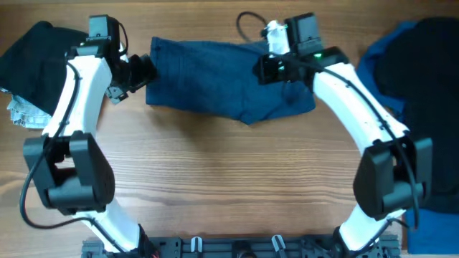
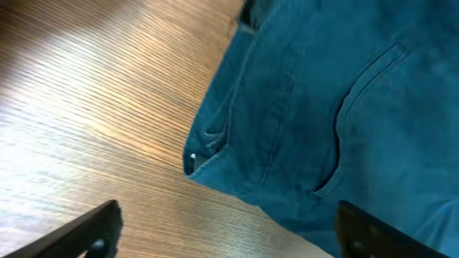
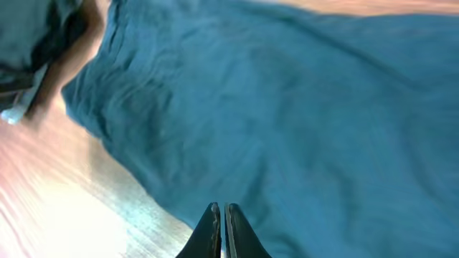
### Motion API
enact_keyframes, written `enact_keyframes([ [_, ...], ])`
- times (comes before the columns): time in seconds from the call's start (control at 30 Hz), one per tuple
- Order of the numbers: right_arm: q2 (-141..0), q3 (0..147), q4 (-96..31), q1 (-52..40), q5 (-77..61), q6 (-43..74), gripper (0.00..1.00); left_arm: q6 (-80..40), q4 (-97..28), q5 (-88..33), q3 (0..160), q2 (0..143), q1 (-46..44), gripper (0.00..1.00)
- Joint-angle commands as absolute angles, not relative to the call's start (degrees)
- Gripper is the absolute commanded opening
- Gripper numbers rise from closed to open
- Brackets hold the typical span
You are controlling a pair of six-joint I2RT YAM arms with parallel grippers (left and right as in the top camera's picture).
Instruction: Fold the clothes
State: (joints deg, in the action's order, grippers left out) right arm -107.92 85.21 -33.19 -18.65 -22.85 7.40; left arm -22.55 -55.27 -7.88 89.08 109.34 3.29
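Wide-parted fingers (image 2: 86, 229) of the left gripper (image 2: 226, 222) hang open and empty over the near corner of the navy garment (image 1: 215, 79), which lies flat across the far middle of the wooden table (image 1: 229, 179). At far left a black garment (image 1: 29, 50) sits heaped on a pale cloth (image 1: 21, 111), well apart from the work. On the navy piece, a small metal stud (image 2: 192, 158) marks the corner and a curved pocket seam (image 2: 351, 115) runs to its right. Further right, the right gripper (image 3: 221, 229) is pinched closed well above the fabric, with no cloth visible between its tips. At far right a second black garment (image 1: 423, 50) rests on a royal blue garment (image 1: 373, 61).

To fold cleanly, the left claw would likely do best to close on the hem beside the stud, taking every layer, while the right opens and takes the matching edge, so both lift evenly. No brand, label or writing can be read.
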Motion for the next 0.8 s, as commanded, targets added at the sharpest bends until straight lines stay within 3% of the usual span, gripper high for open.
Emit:
enact_keyframes([
  [0.0, -111.79, 84.73, -32.64, -21.12, -20.32, 5.54, 0.04, -21.23, -55.27, -11.94, 88.84, 114.37, 3.49, 0.99],
  [0.37, -120.66, 84.73, -34.04, -24.32, -20.34, 4.47, 0.04, -24.88, -54.04, -14.63, 88.73, 125.27, 3.49, 0.98],
  [0.47, -120.66, 84.73, -34.79, -24.38, -20.36, 4.51, 0.04, -24.93, -52.95, -17.65, 87.90, 126.34, 3.49, 0.90],
  [0.5, -120.66, 84.73, -35.00, -24.43, -20.36, 4.49, 0.04, -24.91, -52.42, -17.82, 87.61, 126.34, 3.49, 0.78],
  [0.53, -120.66, 84.73, -35.16, -24.49, -20.36, 4.49, 0.04, -24.91, -52.10, -17.91, 87.61, 126.34, 3.49, 0.52],
  [0.57, -120.66, 84.73, -35.31, -24.53, -20.36, 4.49, 0.04, -24.88, -51.94, -18.04, 87.61, 126.34, 3.49, 0.37],
  [0.6, -120.66, 84.73, -35.53, -24.58, -20.38, 4.51, 0.04, -24.88, -51.90, -18.04, 87.64, 126.34, 3.49, 0.05],
  [0.77, -118.85, 86.48, -36.10, -24.53, -25.63, 4.38, 0.04, -24.40, -52.73, -19.05, 89.21, 122.45, 3.55, 0.04],
])
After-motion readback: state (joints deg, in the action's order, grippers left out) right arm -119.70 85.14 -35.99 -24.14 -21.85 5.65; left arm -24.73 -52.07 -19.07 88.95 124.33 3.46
